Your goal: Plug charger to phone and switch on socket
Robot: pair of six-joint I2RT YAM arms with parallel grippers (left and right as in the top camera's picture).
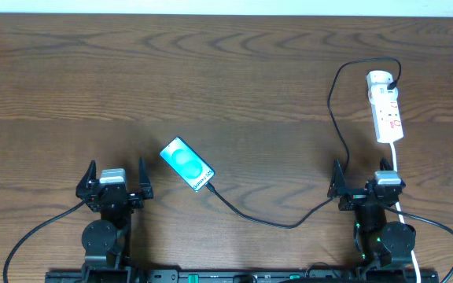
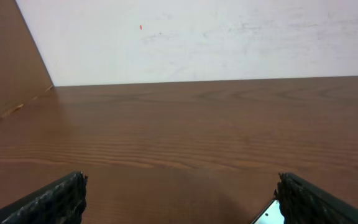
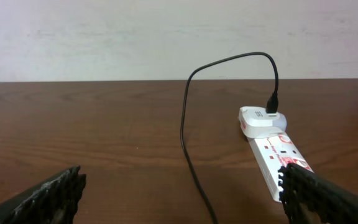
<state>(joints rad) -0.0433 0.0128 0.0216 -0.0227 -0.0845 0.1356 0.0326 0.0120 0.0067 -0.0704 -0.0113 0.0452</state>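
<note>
Left of centre, the phone (image 1: 187,163) lies diagonally — charger (image 1: 289,226) at near-right end.

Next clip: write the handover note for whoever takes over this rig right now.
Left gripper: open, empty, beside the phone.
Right gripper: open, empty, near the power strip.
Charger cable runs from the strip's far end to the phone's end; whether its tip is seated cannot be told.
Left to do: check that plug, then switch the strip on; switch state unreadable.
</note>
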